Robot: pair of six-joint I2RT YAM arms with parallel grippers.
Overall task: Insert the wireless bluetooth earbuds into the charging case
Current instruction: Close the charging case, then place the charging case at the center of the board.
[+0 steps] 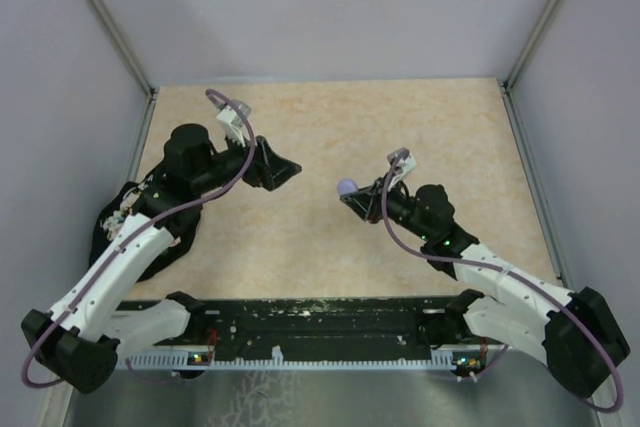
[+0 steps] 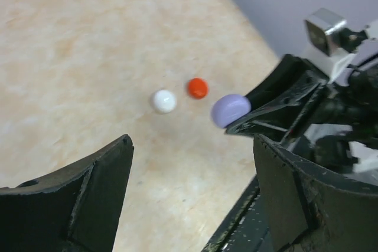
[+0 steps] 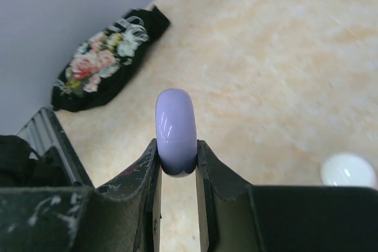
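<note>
One lilac case (image 3: 175, 122), a disc with a seam around it, stands on edge off the table (image 1: 420, 117), clamped between the fingers of your right gripper (image 3: 176, 159). Near the case, down on the table, lie a white piece (image 2: 163, 101) and a red piece (image 2: 197, 88); I cannot tell if they are earbuds or more cases. Your left gripper (image 2: 192, 149) faces the case, fingers wide apart and empty. Well apart from the case lies a flowered pouch (image 3: 100, 57). I judge the case is not yet opened, so no earbud can go in. The next move calls for the left fingers to reach the case and part it at the seam.
</note>
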